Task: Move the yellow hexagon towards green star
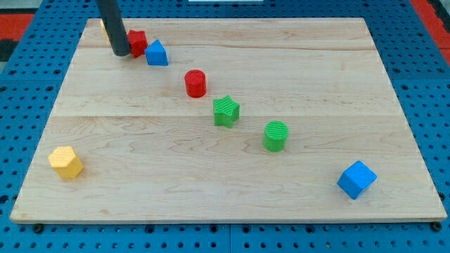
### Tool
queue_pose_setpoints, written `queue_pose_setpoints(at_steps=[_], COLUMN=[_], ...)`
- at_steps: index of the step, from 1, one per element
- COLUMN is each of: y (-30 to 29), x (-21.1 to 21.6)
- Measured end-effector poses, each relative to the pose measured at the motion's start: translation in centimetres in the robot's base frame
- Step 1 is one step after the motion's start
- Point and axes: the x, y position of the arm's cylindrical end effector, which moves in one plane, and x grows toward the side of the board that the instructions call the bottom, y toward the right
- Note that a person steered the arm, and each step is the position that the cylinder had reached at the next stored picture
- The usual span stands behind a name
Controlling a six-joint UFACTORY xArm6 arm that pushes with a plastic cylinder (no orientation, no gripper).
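**Yellow hexagon at lower left, tip at upper left**

Yellow hexagon [66, 162]: squat six-sided block, flat top paler than its sides, sitting alone near the wooden board's [232, 190] lower-left corner. Nothing touches it.

Green star [226, 111]: mid-board, ridged top, well apart from the hexagon, up and to the view's right.

My tip [121, 53]: a bare rod with no fingers, holding nothing. Planted at upper left, just beside a red block [138, 43], shape unclear. Far from the hexagon.

Also noted: blue block [157, 53] touching the red one; red cylinder [195, 83]; green cylinder [275, 135]; blue cube [356, 179] at lower right.
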Motion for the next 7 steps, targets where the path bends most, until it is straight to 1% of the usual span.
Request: queue_pose_setpoints(at_steps=[1, 2, 3, 4, 5, 6, 7], y=[0.4, -3.9, -5.0, -5.7, -7.1, -4.3, -5.4], x=[2.6, 8.3, 13.8, 21.8, 27.7, 30.3, 33.6])
